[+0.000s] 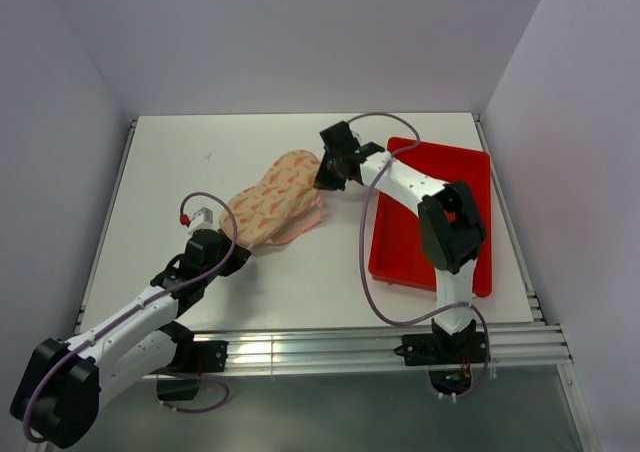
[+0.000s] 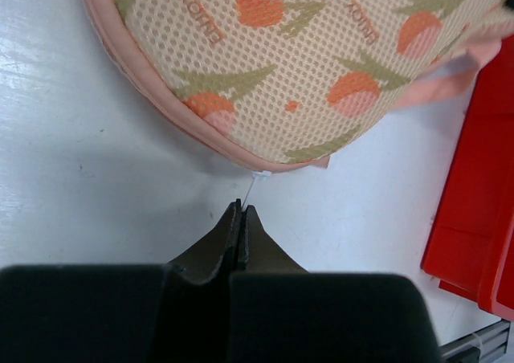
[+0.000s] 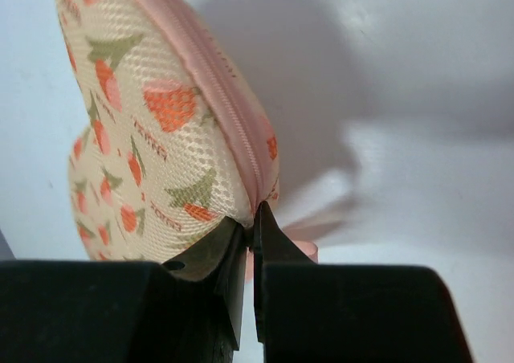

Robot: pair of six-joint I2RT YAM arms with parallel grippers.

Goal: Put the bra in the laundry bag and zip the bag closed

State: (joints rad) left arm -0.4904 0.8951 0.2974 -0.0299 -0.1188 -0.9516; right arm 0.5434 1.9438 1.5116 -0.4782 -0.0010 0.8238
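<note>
The laundry bag (image 1: 275,200) lies closed-looking on the white table, cream mesh with orange print and a pink zipper edge (image 3: 229,98). My left gripper (image 1: 237,245) sits at its near-left end, jaws shut (image 2: 241,206) on a thin white tab (image 2: 250,186) that runs to the bag's edge (image 2: 265,169). My right gripper (image 1: 323,179) is at the far-right end, shut (image 3: 255,215) on the bag's zipper seam and lifting that end of the laundry bag (image 3: 152,122) on its side. A pink loop (image 3: 303,249) hangs beside the fingers. The bra is out of view.
A red plastic tray (image 1: 415,232) lies to the right of the bag, under the right arm; its edge (image 2: 474,178) shows in the left wrist view. Grey walls enclose the table on three sides.
</note>
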